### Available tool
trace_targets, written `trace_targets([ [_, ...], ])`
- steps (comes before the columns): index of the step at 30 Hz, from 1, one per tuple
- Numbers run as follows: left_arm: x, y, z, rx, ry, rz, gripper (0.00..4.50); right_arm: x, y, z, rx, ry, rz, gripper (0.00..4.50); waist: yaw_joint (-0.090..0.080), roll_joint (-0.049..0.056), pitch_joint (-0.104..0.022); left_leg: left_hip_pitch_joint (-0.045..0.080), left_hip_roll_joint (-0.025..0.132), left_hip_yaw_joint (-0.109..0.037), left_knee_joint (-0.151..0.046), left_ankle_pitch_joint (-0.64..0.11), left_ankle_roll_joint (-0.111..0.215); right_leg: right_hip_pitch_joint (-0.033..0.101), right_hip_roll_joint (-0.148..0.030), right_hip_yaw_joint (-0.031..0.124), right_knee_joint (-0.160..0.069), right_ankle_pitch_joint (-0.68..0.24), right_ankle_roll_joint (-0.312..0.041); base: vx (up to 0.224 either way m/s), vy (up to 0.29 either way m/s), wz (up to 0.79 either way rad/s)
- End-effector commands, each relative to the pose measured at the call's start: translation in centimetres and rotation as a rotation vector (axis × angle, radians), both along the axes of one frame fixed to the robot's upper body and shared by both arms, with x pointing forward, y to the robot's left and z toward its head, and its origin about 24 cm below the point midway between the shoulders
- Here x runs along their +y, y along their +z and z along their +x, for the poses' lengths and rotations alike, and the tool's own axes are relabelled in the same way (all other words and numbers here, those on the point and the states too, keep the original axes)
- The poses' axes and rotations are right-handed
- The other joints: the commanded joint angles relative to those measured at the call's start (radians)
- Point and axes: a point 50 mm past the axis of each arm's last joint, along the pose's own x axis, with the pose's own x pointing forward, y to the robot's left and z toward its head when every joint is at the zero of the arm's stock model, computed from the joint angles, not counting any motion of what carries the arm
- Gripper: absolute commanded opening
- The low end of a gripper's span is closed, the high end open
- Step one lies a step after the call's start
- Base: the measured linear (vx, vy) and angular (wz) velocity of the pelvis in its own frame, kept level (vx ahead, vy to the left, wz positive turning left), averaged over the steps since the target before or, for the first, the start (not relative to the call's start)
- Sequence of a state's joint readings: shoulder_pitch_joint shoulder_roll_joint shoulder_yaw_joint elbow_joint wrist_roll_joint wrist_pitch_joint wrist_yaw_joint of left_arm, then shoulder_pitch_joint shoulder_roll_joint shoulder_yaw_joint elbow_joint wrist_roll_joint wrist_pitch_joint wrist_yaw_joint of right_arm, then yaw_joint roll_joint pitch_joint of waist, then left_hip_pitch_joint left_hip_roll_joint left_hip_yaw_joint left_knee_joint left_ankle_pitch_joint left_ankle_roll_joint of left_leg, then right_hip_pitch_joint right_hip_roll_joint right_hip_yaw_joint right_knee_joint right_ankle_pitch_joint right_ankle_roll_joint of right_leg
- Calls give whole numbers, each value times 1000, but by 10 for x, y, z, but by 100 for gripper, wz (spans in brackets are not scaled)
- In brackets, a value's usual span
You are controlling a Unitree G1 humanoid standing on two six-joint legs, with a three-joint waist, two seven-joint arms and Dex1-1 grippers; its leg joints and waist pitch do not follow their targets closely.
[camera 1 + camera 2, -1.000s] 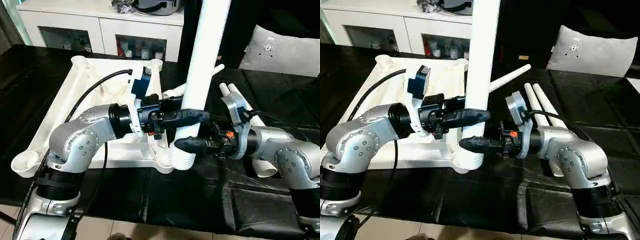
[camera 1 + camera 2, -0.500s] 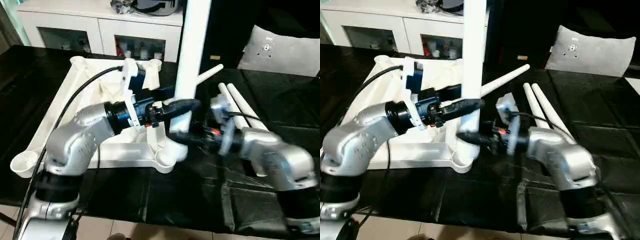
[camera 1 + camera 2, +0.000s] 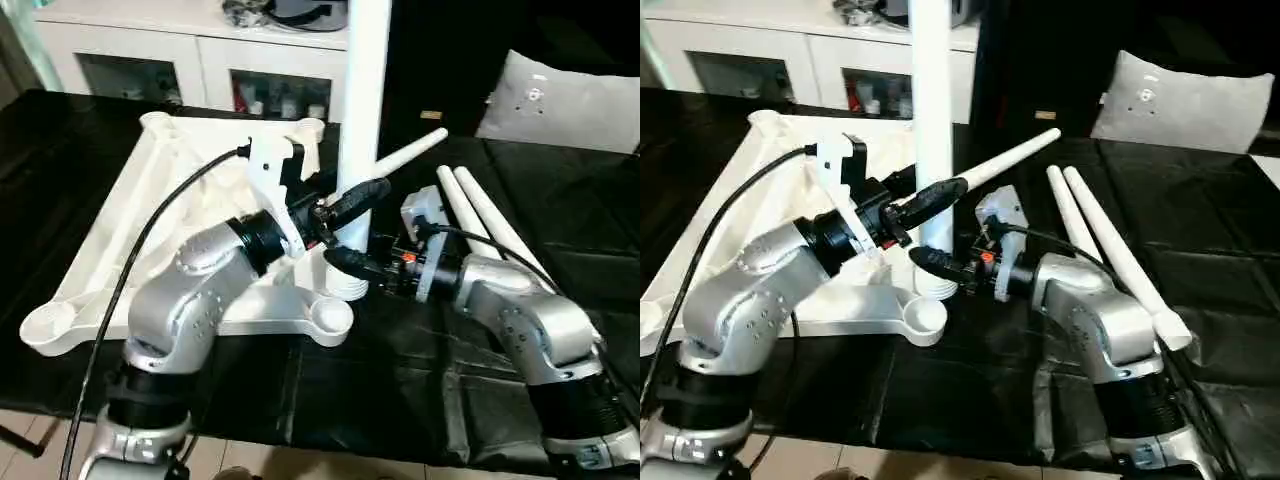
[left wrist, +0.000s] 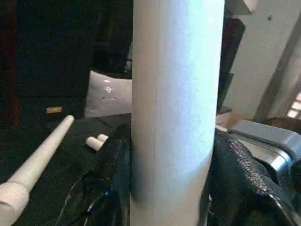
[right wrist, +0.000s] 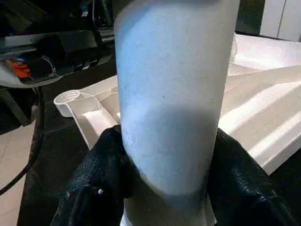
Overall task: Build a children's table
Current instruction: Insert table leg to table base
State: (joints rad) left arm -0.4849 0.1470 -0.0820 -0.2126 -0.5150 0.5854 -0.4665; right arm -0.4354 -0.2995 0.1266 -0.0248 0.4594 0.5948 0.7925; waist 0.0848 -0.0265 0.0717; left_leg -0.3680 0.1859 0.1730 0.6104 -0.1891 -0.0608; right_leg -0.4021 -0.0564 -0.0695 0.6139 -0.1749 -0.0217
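The children's table top [image 3: 150,220] lies upside down at the left of the frame on the black table [image 3: 420,400]. 1 leg [image 3: 362,110] stands upright at centre, pinched by the left fingers [image 3: 352,205] and right fingers [image 3: 345,262]. 3 legs [image 3: 480,215] lie at right.

The tabletop [image 3: 150,215] lay upside down at left; three legs [image 3: 480,215] lay right of an upright leg [image 3: 362,120].
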Motion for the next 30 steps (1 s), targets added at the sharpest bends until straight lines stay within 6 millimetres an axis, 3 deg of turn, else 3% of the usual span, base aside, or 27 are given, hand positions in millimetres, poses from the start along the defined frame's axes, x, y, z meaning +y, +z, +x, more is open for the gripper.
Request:
trace_targets([
  [1, 0, 1, -1, -5, 24, 4, 200, -1, 3, 2, -29, -16, -1, 194, -3, -2, -77, 6, 40, -12, -67, -138, -2, 55, -76, 53, -78, -279, -127, 0, 0, 0],
  [13, 2, 1, 5, 44, 68, -9, 187, -1, 4, 5, -31, -46, -7, 194, -4, -1, -77, 7, 39, -12, -67, -143, -3, 54, -75, 52, -79, -267, -134, 0, 0, 0],
  [14, 4, 2, 8, 65, 77, -6, 186, -3, 5, 6, -23, -48, -2, 249, -4, 0, -77, 9, 39, -11, -67, -145, -4, 54, -75, 52, -78, -274, -133, 0, 0, 0],
  [21, 9, 6, 17, 131, 114, -27, 186, -12, 14, 3, 40, -1, 78, 306, 0, -2, -78, 8, 37, -13, -65, -127, 9, 57, -74, 51, -79, -266, -127, 0, 0, 0],
  [26, 12, 12, 18, 155, 70, -65, 186, -26, 25, 0, 79, 32, 151, 343, 3, -1, -82, 7, 37, -11, -62, -107, 18, 58, -75, 50, -75, -231, -147, 0, 0, 0],
  [30, 10, 15, 15, 151, -3, -63, 186, -35, 26, 3, 88, 19, 116, 370, 4, -1, -80, 9, 35, -10, -62, -117, 11, 57, -74, 48, -78, -261, -144, 0, 0, 0],
])
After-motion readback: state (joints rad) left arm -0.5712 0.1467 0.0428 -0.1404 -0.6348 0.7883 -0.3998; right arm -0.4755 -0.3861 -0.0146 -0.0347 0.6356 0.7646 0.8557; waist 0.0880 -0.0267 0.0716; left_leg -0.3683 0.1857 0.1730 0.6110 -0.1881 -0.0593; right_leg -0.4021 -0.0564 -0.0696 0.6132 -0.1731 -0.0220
